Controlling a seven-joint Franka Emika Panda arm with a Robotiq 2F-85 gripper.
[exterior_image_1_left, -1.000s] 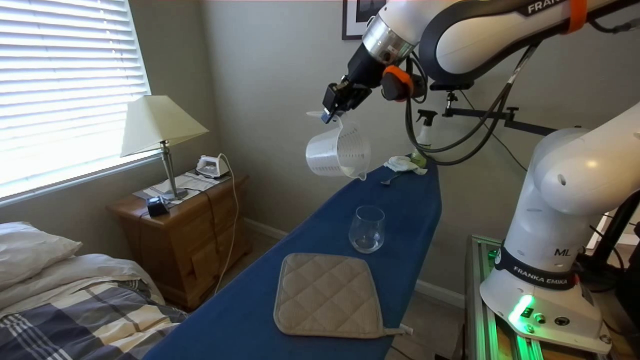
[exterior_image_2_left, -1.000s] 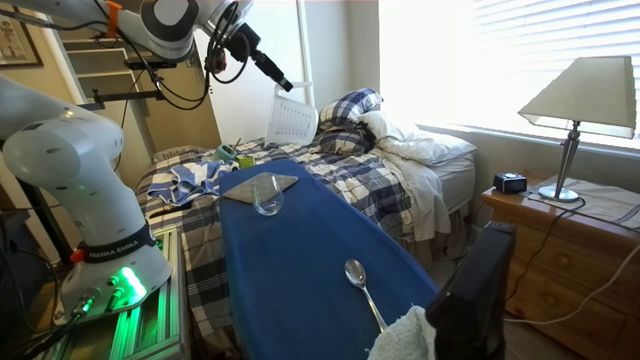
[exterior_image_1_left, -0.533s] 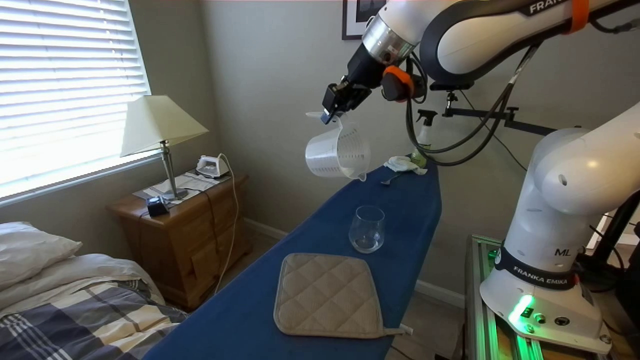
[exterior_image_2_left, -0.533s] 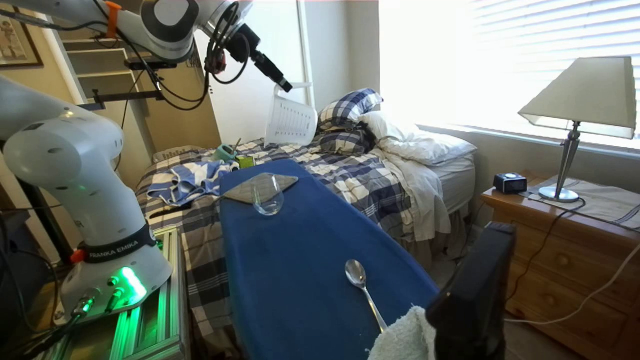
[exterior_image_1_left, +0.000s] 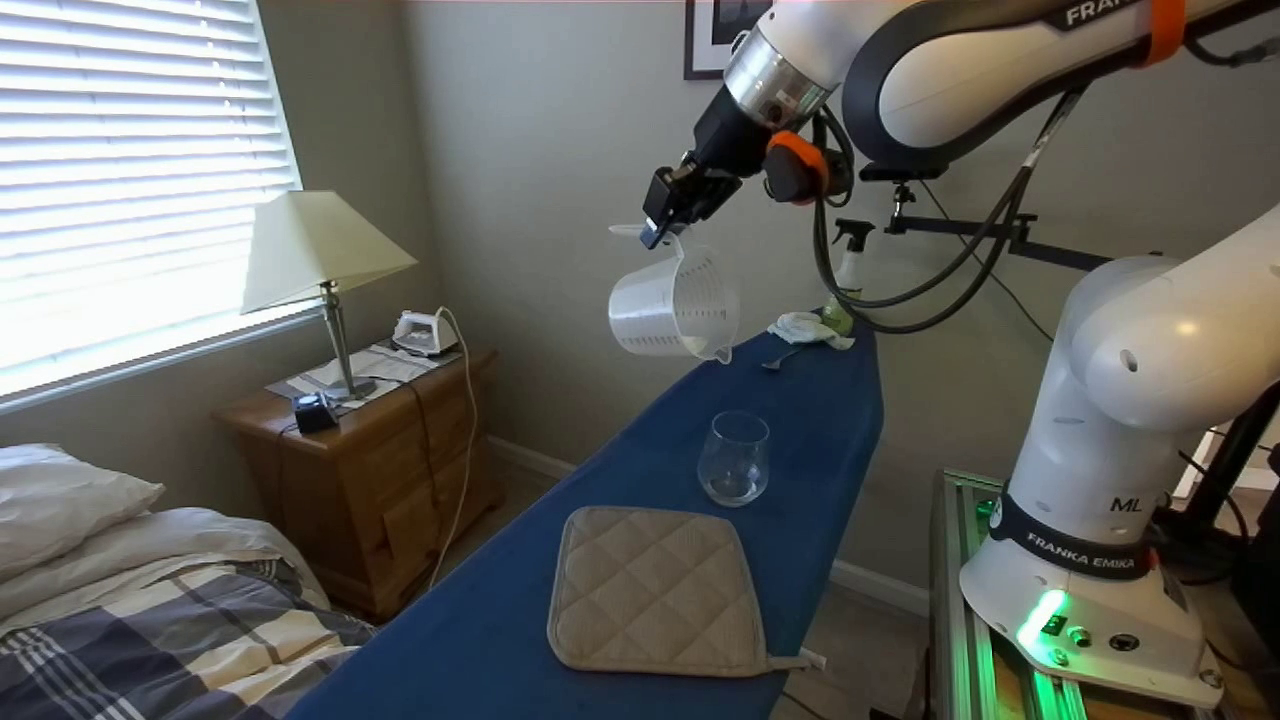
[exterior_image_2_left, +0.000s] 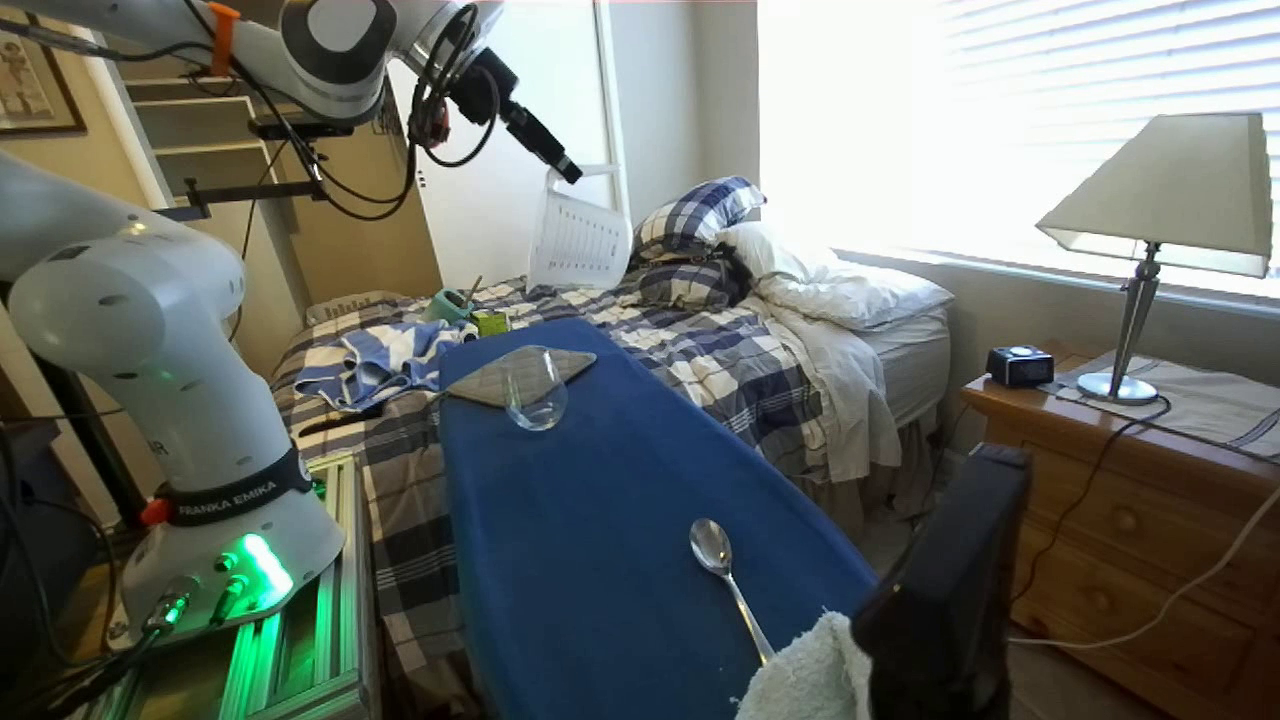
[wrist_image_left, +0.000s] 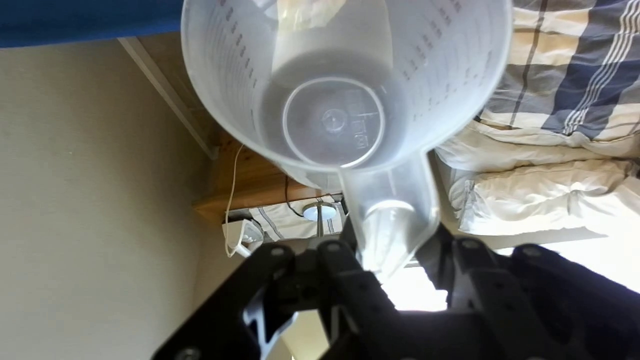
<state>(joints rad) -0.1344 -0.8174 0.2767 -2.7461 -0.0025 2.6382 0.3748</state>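
With tool (exterior_image_2_left: 571, 172) pinched tight on the handle (wrist_image_left: 393, 206), hold the tipped jug (exterior_image_1_left: 643, 312) steady, higher than the glass (exterior_image_1_left: 734, 465).

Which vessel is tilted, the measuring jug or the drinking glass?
The measuring jug, held in the claw: it is tilted in the air, while the drinking glass stands upright on the blue ironing board.

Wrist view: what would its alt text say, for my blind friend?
A robot hand holds a clear jug by the handle, the jug's mouth facing us. Behind, upside down, are an iron, a lamp and a plaid blanket.
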